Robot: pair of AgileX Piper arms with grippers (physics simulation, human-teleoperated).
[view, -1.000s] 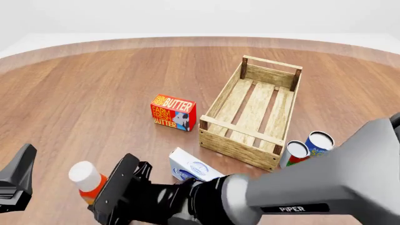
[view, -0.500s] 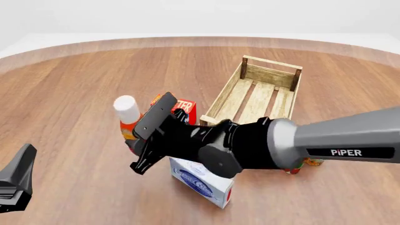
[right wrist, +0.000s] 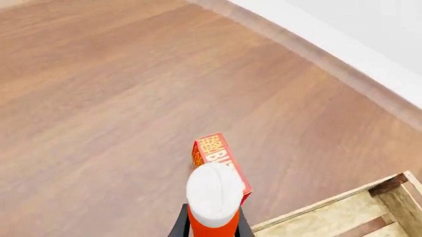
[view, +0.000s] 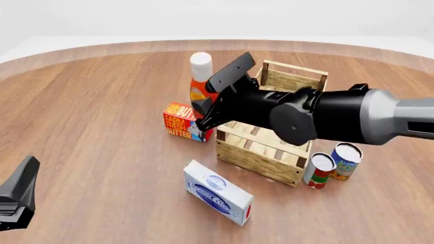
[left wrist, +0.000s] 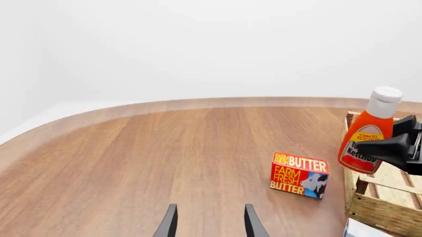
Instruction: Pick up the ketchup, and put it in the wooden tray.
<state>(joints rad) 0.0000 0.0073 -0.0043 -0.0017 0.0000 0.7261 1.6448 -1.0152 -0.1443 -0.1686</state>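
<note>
The left claw point(left wrist: 207, 224) waits open low over the counter point(view: 101, 101). The ketchup point(view: 200, 84), a slim red-orange bottle with a white cap and yellow label, hangs upright in the air, pinched between the closed fingers of the right claw point(view: 215, 99), above the butter box point(view: 187, 122) and just beside the wooden tray point(view: 275, 127). The tray's slats look bare.

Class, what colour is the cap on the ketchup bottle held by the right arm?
White; the ketchup cap shows best in the right wrist view.
</note>
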